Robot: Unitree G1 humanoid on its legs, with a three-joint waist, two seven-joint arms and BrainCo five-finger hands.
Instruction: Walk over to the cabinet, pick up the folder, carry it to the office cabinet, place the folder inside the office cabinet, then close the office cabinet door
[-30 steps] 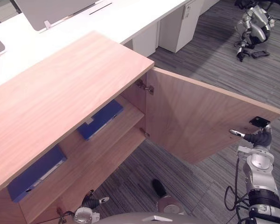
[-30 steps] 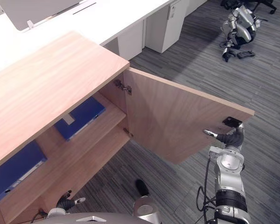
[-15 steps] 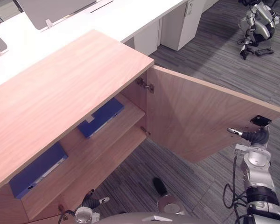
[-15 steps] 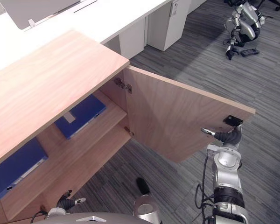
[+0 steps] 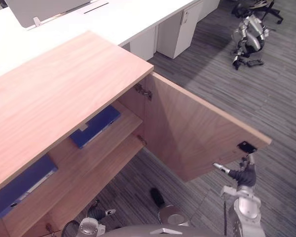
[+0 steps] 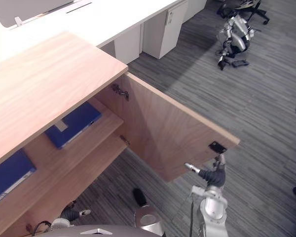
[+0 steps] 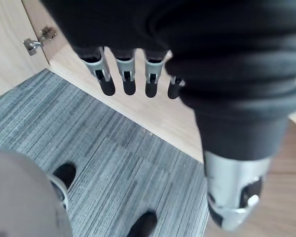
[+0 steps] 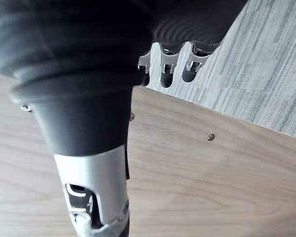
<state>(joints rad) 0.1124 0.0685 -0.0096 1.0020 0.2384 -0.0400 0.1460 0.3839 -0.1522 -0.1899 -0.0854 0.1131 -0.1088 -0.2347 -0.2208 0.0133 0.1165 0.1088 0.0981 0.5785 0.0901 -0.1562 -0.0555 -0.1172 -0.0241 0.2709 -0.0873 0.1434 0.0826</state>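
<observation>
Standing wide open, the office cabinet's door (image 5: 192, 133) swings out over the grey carpet floor (image 5: 266, 94), hung on metal hinges (image 5: 142, 91) under the broad wooden cabinet top (image 5: 59, 94). A blue folder (image 5: 95, 126) lies flat on the upper shelf (image 5: 126, 118) inside, close to the hinge side, and a second blue folder (image 5: 22, 185) lies on the same shelf well off toward the robot's left. The right robot hand (image 5: 240, 174) is up at the door's free outer corner, just below a small black plate (image 5: 246, 147) fixed there; its fingers (image 8: 166, 74) are loose and reach past the door's edge, the thumb juts out sideways, and it grips nothing. The left robot hand (image 5: 95, 213) hangs low in front of the cabinet's bottom shelf, fingers straight in a row and empty. Behind the cabinet runs a long white counter (image 5: 113, 19), and far across the floor another robot (image 5: 246, 37) sits beside an office chair (image 5: 264, 6).
</observation>
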